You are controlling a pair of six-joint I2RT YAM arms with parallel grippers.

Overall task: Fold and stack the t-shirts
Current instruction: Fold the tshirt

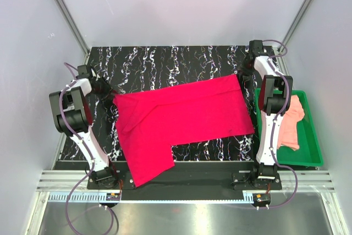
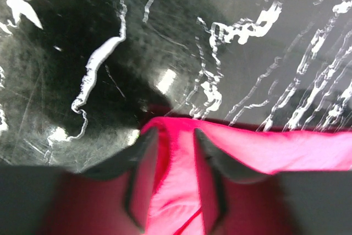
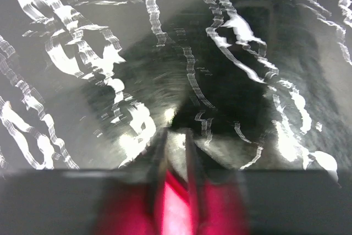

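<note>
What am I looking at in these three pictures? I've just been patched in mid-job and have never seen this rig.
These are two robot arms, the left arm and the right arm, bolted at the near edge of a black marbled table. The wide picture comes from a fixed camera above and behind them. The other two come from a camera on each wrist, looking past that arm's own fingers. A large red t-shirt lies spread on the table. A pink t-shirt lies crumpled in a green tray on the right. The left tool is at the red t-shirt's left corner, and the right tool is at its far right corner. Red cloth sits between each tool's fingers, but the pictures don't settle whether it is clamped or loose.
</note>
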